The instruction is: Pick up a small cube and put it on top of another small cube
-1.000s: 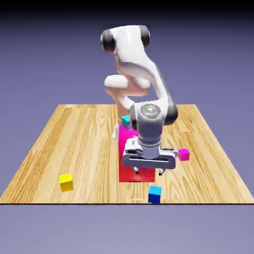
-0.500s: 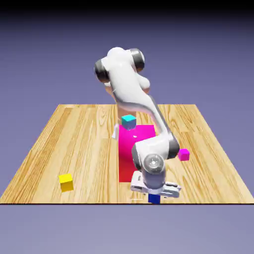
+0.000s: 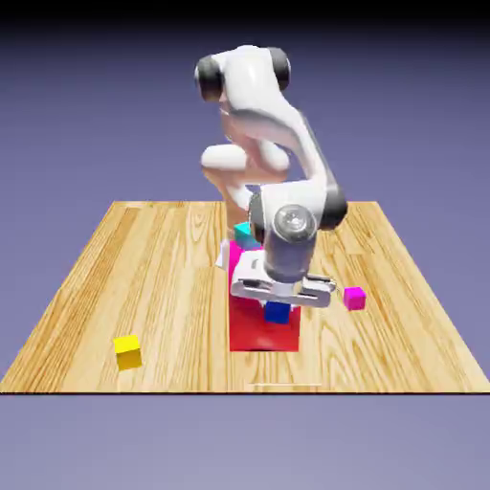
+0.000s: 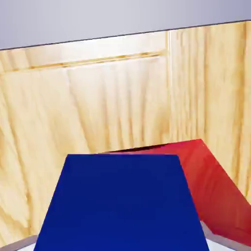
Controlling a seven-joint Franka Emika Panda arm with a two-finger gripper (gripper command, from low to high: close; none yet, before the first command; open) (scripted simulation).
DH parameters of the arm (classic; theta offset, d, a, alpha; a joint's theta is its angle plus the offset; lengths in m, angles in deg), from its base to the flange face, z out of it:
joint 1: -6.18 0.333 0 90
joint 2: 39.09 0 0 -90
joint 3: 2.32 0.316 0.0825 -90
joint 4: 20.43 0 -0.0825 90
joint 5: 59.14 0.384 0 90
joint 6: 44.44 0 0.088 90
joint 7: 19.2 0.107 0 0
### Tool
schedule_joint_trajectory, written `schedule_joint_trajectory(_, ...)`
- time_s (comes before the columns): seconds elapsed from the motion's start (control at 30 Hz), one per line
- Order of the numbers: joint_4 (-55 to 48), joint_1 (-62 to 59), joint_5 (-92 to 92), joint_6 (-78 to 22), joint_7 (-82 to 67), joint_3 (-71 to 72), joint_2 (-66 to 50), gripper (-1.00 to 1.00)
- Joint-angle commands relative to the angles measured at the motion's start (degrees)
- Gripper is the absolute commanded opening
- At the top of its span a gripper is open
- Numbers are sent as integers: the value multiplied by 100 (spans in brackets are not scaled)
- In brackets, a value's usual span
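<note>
— Where's the blue cube (image 3: pixel 278 313)?
— Gripped between the gripper's fingers (image 4: pixel 215 241), toward five o'clock from the exterior view's centre.
— Risk?
— Carried too low, it could clip the magenta block (image 3: pixel 236 271).

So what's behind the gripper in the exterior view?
Part of the magenta-and-red block and, partly covered, the teal cube. The block's middle is hidden.

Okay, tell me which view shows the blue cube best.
The hand view: the blue cube fills its lower middle, large and sharp-edged, between the fingertips. The exterior view shows it only small, below the gripper, in front of the big block.
</note>
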Motion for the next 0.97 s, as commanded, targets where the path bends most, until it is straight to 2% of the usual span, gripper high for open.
schedule_joint_trajectory(0.0,112,53,7,-92,-87,-83,208,-100)
schedule_joint_trajectory(0.6,2129,1000,393,-1701,-1699,-1574,3942,-100)
schedule_joint_trajectory(0.83,3207,1002,395,-758,-1699,-1574,4077,-100)
schedule_joint_trajectory(0.87,3207,1002,395,-758,-1699,-1574,4077,100)
schedule_joint_trajectory(0.93,3000,1002,395,-939,-1699,-1574,4051,100)
